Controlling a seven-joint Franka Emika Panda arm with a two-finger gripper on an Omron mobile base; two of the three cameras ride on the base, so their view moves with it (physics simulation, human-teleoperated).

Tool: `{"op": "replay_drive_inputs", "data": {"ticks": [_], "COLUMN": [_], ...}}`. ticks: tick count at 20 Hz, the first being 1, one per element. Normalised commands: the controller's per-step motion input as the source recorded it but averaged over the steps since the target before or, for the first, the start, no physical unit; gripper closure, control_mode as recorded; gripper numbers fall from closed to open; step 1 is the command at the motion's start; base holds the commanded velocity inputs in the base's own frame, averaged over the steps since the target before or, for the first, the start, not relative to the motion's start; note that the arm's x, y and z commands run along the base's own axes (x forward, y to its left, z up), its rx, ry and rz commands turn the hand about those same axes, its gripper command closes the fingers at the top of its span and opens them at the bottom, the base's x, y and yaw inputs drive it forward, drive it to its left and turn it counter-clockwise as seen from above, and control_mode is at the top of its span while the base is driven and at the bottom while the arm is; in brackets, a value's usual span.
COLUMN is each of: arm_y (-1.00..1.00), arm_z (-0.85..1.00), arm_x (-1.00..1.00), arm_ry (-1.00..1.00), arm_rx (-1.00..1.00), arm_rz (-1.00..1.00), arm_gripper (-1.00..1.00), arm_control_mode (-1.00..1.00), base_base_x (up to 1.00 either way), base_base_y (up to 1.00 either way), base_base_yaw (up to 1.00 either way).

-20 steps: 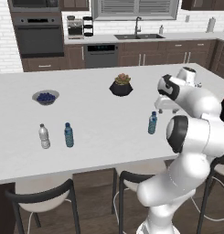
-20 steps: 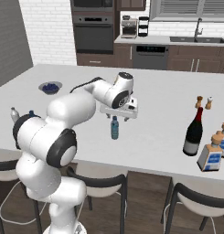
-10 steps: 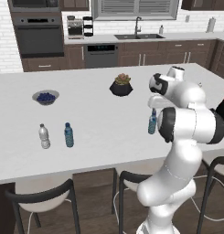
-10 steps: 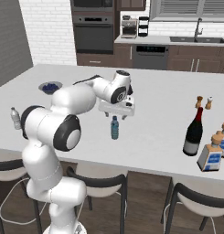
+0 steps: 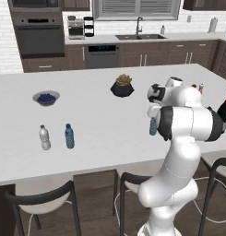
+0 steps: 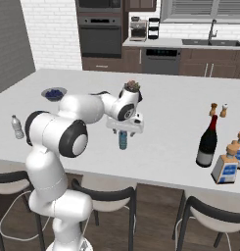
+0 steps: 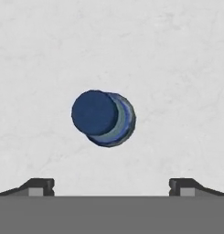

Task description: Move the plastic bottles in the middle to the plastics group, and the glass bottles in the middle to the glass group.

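**Q:** On the white island counter (image 5: pixel 100 138), reading left to right, what stands where?

**A:** Far left stand a small clear whitish-grey water bottle (image 5: pixel 44 138) and a deeper-blue small bottle (image 5: pixel 69 136), side by side: the plastics group. Behind them sits a grey bowl of blueberries (image 5: pixel 46 97); further right, a dark potted succulent (image 5: pixel 122 86). In the middle stands the small translucent grey-blue water bottle with a dark cap (image 6: pixel 123 139). Far right are a tall dark wine bottle with a red top (image 6: pixel 207 142) and a squarish bottle with a tan neck (image 6: pixel 225 165).

**Q:** What has changed?

**A:** Since a second ago the arm has moved down, so the two-finger gripper (image 6: pixel 124 128) now hangs directly over the middle bottle, whose cap (image 7: pixel 95 112) sits between the spread fingertips (image 7: pixel 40 186). The jaws are wide open, holding nothing. Further descent and grasp look next.

**Q:** Room to move?

**A:** Bare counter surrounds the bottle, with an unobstructed stretch leftward. The near edge lies close by.
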Motion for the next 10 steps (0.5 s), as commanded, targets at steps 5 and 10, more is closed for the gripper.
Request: {"op": "replay_drive_inputs", "data": {"ticks": [5, 10], "arm_y": [0.15, 0.05], "arm_z": [-0.02, 0.00], "arm_x": [0.09, 0.39], "arm_ry": [0.00, 0.00], "arm_rx": [0.00, -0.02], "arm_rz": [0.00, -0.08], "arm_gripper": [-1.00, -1.00], "arm_control_mode": [-1.00, -1.00], "base_base_x": [0.00, 0.00], "base_base_y": [0.00, 0.00], "base_base_yaw": [0.00, 0.00]}}
